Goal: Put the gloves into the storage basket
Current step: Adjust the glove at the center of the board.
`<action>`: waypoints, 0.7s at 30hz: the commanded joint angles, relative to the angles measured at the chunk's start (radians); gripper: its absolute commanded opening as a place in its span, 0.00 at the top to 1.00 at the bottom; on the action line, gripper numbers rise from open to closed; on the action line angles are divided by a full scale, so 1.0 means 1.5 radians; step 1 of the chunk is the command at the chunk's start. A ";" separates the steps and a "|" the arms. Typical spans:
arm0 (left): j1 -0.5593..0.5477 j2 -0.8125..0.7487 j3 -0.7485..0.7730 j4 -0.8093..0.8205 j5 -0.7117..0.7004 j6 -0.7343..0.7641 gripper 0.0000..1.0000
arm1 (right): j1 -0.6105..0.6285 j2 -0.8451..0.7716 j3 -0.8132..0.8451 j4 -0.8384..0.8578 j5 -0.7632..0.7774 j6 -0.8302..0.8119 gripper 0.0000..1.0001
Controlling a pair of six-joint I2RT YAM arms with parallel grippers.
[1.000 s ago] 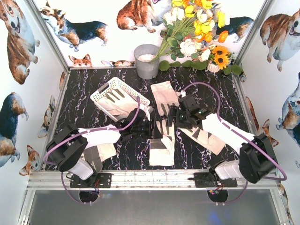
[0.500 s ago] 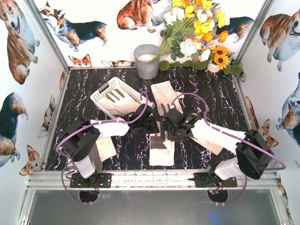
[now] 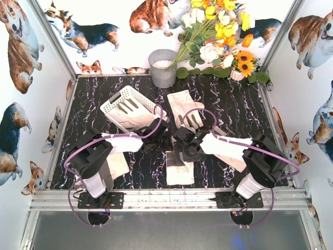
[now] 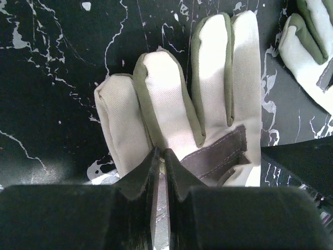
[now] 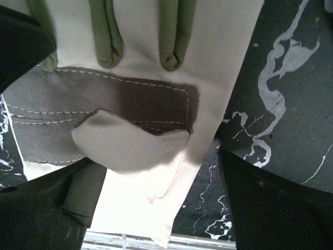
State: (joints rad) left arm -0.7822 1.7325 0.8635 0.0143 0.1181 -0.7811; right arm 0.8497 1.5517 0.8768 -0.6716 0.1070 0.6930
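While the left gripper point(image 4: 160, 156) is pinching the middle glove point(image 3: 180, 171) with its jaws pressed together just under the glove's fingers, the right gripper point(image 5: 156, 208) is holding its jaws wide apart, one over the middle of that glove and the other off its right edge. The glove is lying flat on the black table point(image 3: 229, 104), low in the middle of the top view. The storage basket point(image 3: 115, 102) is sitting at the upper left with gloves point(image 3: 130, 112) inside.

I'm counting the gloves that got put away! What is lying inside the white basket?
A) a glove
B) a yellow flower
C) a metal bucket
A: a cream work glove with dark finger patches lies inside the white slotted basket.
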 commanded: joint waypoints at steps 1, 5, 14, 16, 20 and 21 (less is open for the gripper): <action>0.005 -0.003 -0.016 -0.012 -0.005 -0.004 0.97 | 0.006 0.023 0.024 0.024 0.053 -0.012 0.12; 0.005 -0.007 -0.024 -0.013 -0.009 -0.005 0.98 | 0.005 0.013 0.024 0.025 0.062 -0.012 0.22; 0.007 -0.004 -0.030 -0.013 -0.011 -0.006 0.98 | -0.028 -0.068 -0.044 0.089 0.006 -0.008 0.49; 0.008 -0.002 -0.029 -0.014 -0.011 -0.004 0.98 | -0.052 -0.082 -0.064 0.109 -0.028 -0.007 0.53; 0.010 -0.003 -0.029 -0.016 -0.013 -0.002 0.98 | -0.102 -0.108 -0.109 0.157 -0.107 -0.009 0.56; 0.010 -0.003 -0.030 -0.018 -0.014 -0.001 0.98 | -0.112 -0.112 -0.115 0.163 -0.122 -0.009 0.56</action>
State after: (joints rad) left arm -0.7784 1.7260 0.8417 0.0380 0.1184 -0.7998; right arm 0.7303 1.4296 0.7387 -0.5255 0.0345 0.6815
